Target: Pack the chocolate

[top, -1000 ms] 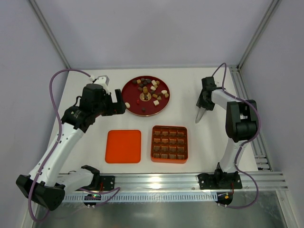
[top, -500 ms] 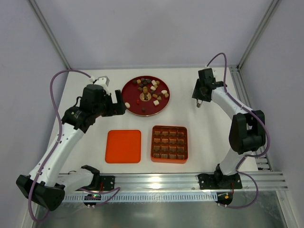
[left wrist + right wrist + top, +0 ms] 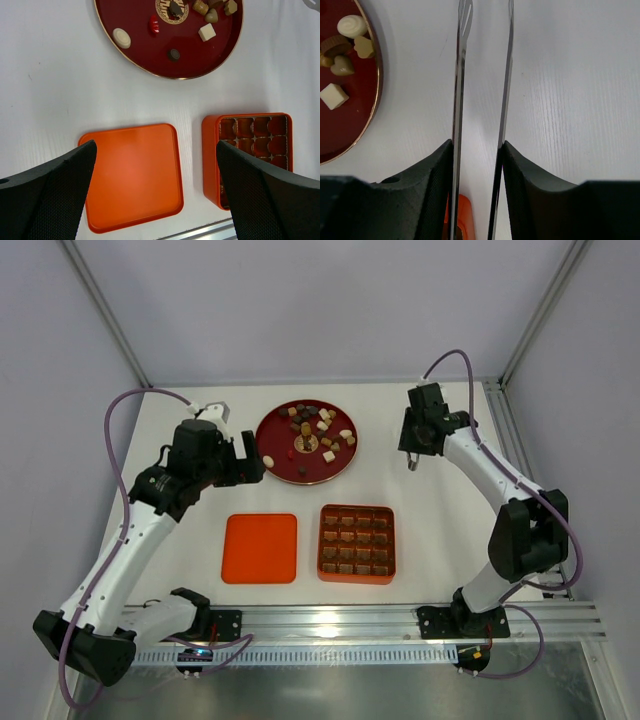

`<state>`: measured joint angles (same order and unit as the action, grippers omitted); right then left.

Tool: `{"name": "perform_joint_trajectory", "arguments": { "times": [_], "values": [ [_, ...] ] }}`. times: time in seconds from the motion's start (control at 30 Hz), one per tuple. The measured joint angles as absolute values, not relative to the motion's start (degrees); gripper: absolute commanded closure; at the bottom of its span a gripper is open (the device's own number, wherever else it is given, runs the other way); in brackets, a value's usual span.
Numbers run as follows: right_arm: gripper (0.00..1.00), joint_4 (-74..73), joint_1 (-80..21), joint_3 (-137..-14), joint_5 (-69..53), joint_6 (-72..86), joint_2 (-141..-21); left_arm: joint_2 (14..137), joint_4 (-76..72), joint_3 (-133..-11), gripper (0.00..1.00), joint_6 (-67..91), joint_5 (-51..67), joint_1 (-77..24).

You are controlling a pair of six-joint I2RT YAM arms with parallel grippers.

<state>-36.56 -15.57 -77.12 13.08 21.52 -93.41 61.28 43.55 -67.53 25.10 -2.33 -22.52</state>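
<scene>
The bite-size brown, dark and cream-white chocolate pieces (image 3: 307, 429) were seen lying on the round dark-red plate (image 3: 305, 472). None could be made out in the square orange gridded box (image 3: 356, 543) in front of the plate, so packing was judged hardly begun. Long metal tweezers (image 3: 459, 75), tines apart and empty, were clamped in the right gripper (image 3: 476, 170) to the plate's right. The left gripper (image 3: 156, 145) was held wide open and empty at the plate's left.
</scene>
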Motion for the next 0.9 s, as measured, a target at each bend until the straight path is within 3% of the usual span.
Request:
{"name": "perform_joint_trajectory", "arguments": {
  "times": [0.6, 0.9],
  "values": [
    [0.57, -41.4, -31.5, -81.0, 9.0, 22.2, -89.3, 61.3, 43.5, -67.4, 0.0, 25.5, -2.3, -22.5],
    [0.56, -41.7, -37.9, -86.7, 8.6, 22.3, -94.6, 61.3, 43.6, -67.4, 0.0, 25.5, -2.3, -22.5]
  ]
}}
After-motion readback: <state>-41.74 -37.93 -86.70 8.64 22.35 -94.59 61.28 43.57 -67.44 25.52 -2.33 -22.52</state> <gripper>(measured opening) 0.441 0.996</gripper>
